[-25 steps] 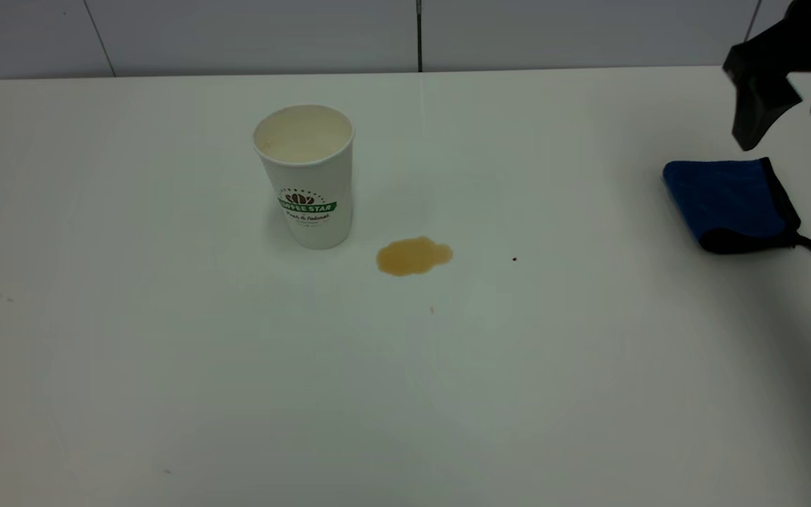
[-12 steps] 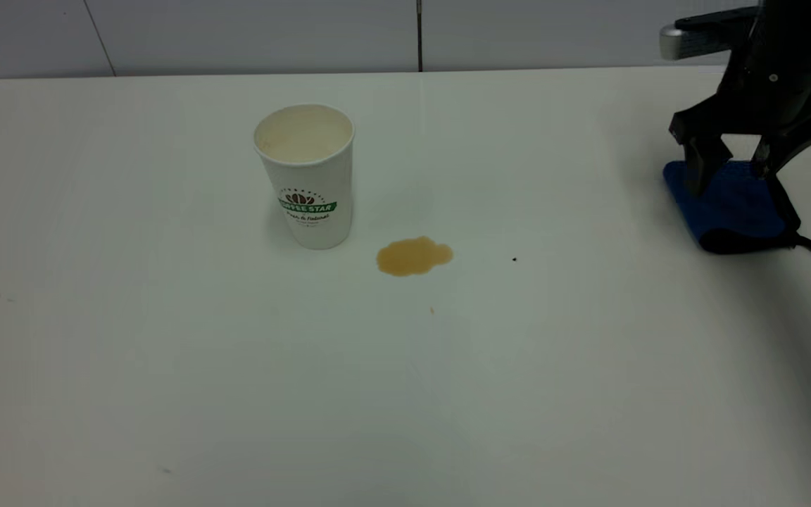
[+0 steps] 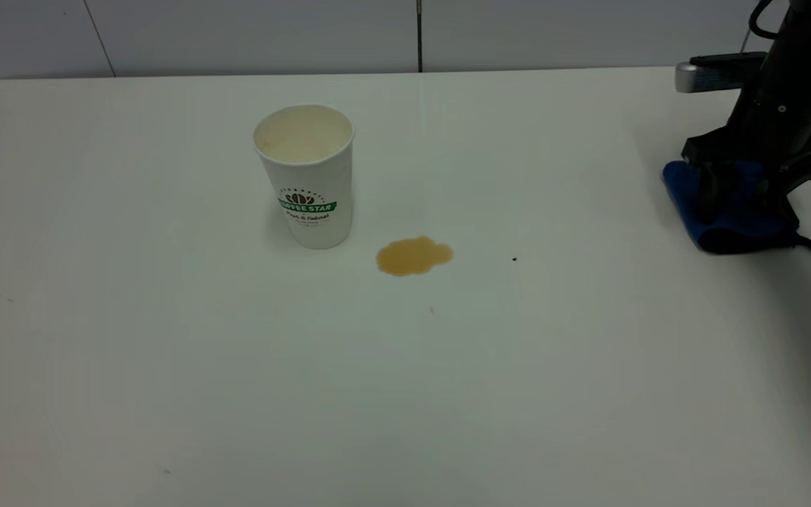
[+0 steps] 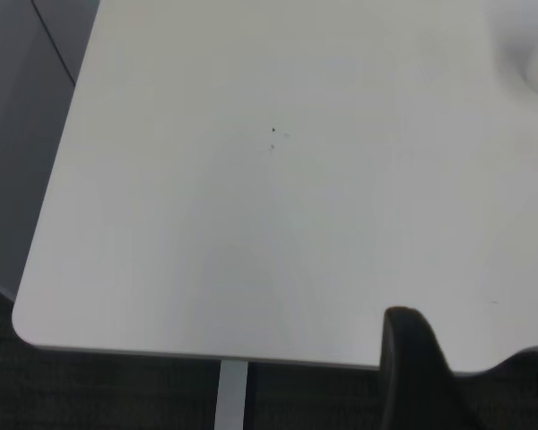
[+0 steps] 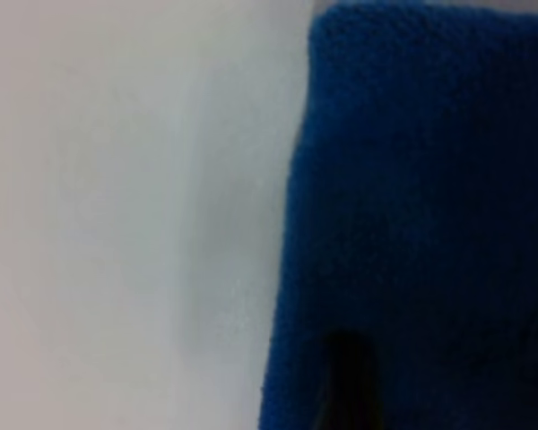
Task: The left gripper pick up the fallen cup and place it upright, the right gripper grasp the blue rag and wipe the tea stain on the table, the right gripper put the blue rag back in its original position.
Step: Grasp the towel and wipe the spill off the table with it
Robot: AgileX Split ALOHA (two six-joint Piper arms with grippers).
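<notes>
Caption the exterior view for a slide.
Right gripper lowered onto the blue rag; cup upright beside the unwiped tea stain.

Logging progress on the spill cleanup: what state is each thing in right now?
cup: upright, standing beside the stain.
tea stain: unwiped on the table.
blue rag: lying flat on the table.
right end effector: down on the rag, fingers spread.
left end effector: off by the table's corner.

the cup (image 3: 305, 176) is standing upright on the table (image 3: 166, 387), left of centre toward the far edge. the tea stain (image 3: 414, 255) is lying just beside it, nearer the table's middle. the blue rag (image 3: 726, 208) is lying by the right edge, with the right gripper (image 3: 740, 193) sitting on it.
</notes>
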